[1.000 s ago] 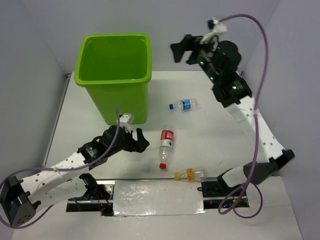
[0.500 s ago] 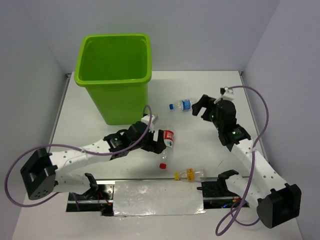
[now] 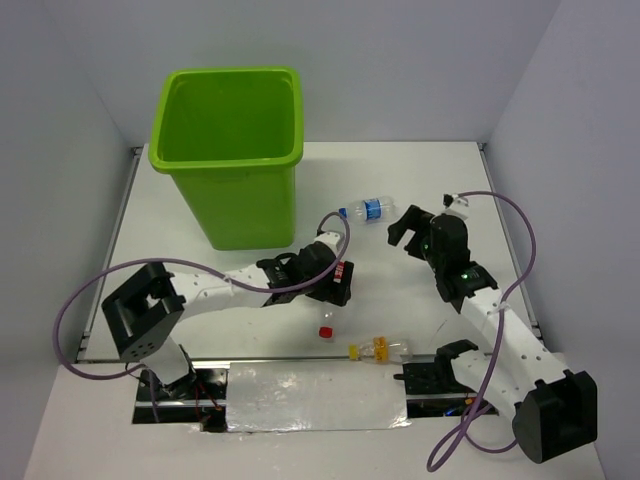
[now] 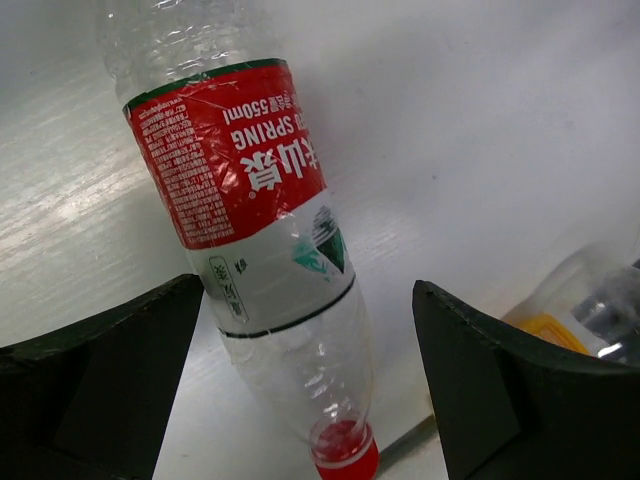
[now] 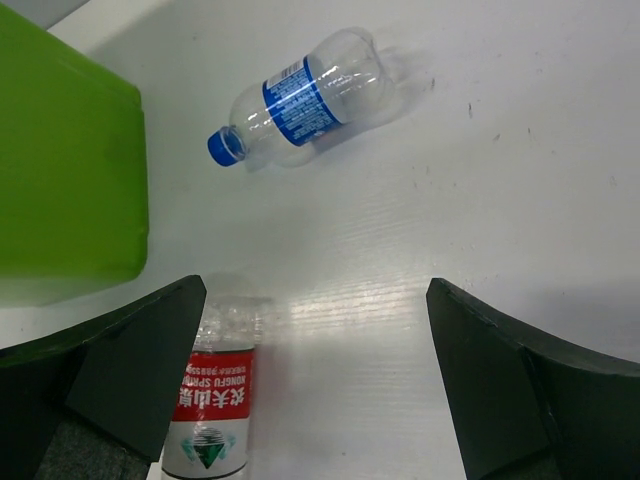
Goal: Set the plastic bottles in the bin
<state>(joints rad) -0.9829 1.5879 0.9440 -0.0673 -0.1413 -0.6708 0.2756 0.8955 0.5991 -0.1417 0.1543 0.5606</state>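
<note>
I see my left gripper (image 3: 336, 282) spread wide, its fingers either side of the red-label bottle (image 4: 240, 170) without touching it. The bottle lies near the bin (image 3: 226, 158), off its front right corner. My right gripper (image 3: 405, 228), equally spread and empty, faces the blue-label bottle (image 5: 305, 95) lying right of the bin.

From above, the left end effector (image 3: 334, 284) hides most of the red-labelled bottle (image 4: 240, 170) near the bin (image 3: 230, 161), leaving its red cap (image 3: 325, 331) showing.

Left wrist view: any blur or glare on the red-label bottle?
Left wrist: red-label bottle sharp, print readable; claw fingers in the bottom corners dark and soft; yellow bottle at right blurred. Top external: glare on the shiny strip.
</note>
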